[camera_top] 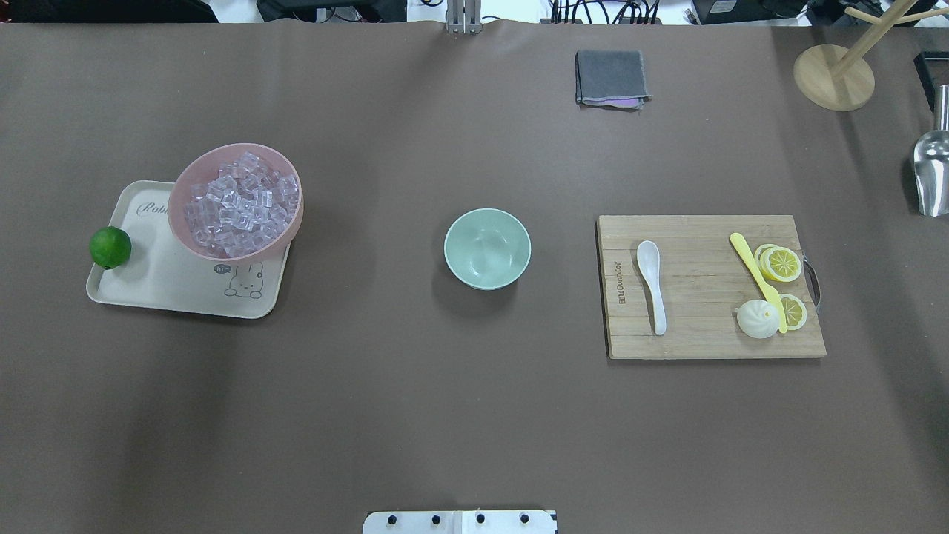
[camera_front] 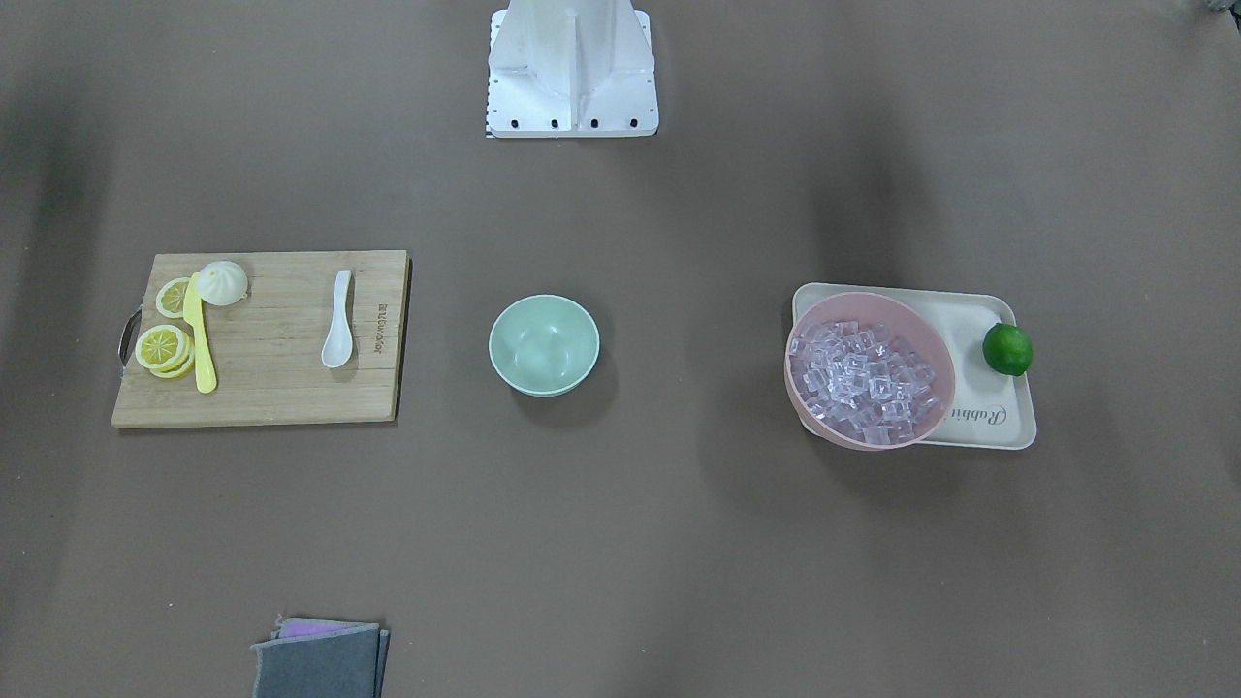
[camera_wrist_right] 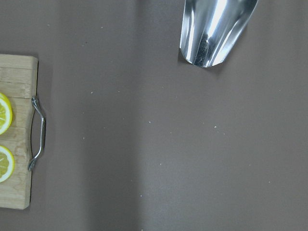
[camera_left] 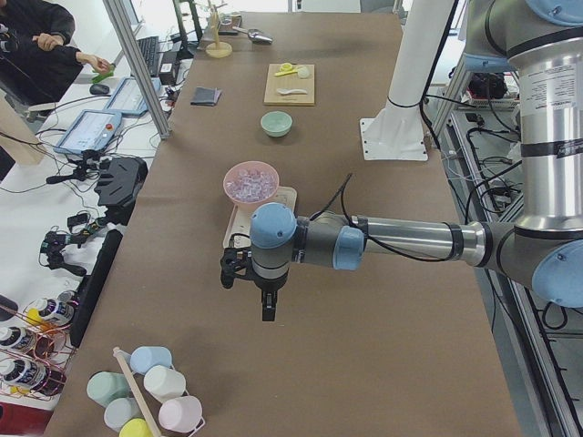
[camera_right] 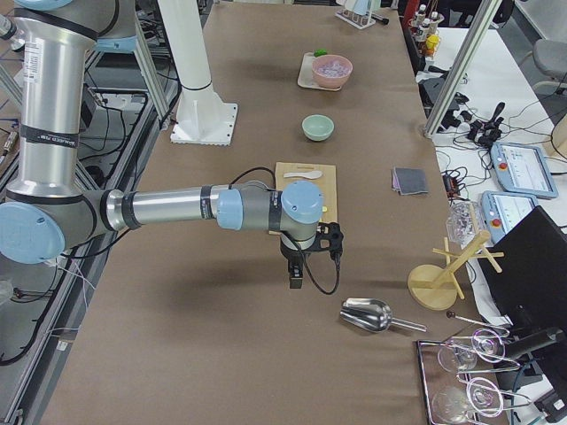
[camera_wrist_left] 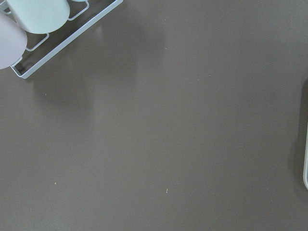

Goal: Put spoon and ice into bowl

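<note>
The white spoon lies on a wooden cutting board. The mint-green bowl stands empty at the table's middle. The clear ice cubes fill a pink bowl. My left gripper hangs over bare table near that pink bowl's end. My right gripper hangs beyond the board's handle end. Both show only in the side views, so I cannot tell whether they are open or shut.
The board also holds lemon slices, a yellow knife and a white bun. A lime sits on the cream tray. A grey cloth, a metal scoop and a wooden stand are nearby. A cup rack is at the left end.
</note>
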Robot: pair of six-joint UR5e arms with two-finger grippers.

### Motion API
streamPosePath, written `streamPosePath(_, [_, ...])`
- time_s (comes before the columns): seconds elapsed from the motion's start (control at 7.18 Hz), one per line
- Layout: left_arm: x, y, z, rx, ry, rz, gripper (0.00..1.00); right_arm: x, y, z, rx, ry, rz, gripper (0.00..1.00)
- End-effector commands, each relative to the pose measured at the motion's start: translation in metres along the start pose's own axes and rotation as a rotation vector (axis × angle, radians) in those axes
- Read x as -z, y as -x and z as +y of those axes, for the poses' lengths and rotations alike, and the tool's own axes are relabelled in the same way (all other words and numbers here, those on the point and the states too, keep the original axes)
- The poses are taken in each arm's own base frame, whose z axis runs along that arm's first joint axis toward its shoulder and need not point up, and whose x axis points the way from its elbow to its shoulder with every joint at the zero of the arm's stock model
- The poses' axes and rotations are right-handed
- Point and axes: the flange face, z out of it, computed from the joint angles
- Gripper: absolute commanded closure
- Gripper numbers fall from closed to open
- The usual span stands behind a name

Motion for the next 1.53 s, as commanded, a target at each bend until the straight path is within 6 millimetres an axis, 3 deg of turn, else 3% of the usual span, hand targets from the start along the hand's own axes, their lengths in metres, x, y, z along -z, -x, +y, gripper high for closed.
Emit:
streamPosePath(0.0, [-0.001,0.001,0.0,0.002,0.002,0.0,0.02,0.0,0.0,0.0,0.0,0.0,0.0,0.0])
streamPosePath(0.42, [0.009,-0.01,-0.005,-0.019,-0.021,0.004,0.02,-0.001,-0.001,0.001,-0.004,0.002,-0.002,0.0])
streamPosePath(0.56, [0.047,-0.049,-0.025,-0.096,-0.104,0.013,0.02,-0.001,-0.001,0.0,-0.004,0.003,0.001,0.0])
streamPosePath(0.7, [0.069,-0.076,-0.051,-0.161,-0.164,0.023,0.02,0.0,0.0,-0.001,-0.002,-0.001,0.0,0.0])
streamPosePath(0.84, [0.061,-0.11,-0.073,-0.236,-0.163,0.037,0.02,0.001,0.001,-0.001,-0.001,-0.002,-0.001,0.0])
streamPosePath(0.97, [0.066,-0.128,-0.085,-0.144,-0.175,0.058,0.02,0.001,0.002,-0.001,0.002,-0.003,-0.003,0.0])
streamPosePath(1.11, [0.092,-0.167,-0.1,-0.092,-0.211,0.136,0.02,0.001,0.002,-0.001,0.002,-0.003,-0.003,0.0])
streamPosePath(1.25, [0.098,-0.212,-0.114,0.011,-0.212,0.185,0.02,0.001,0.002,-0.002,0.002,-0.003,-0.003,0.0])
streamPosePath(1.39, [0.085,-0.253,-0.109,0.106,-0.197,0.194,0.02,0.001,0.002,-0.002,0.002,-0.003,-0.003,0.0])
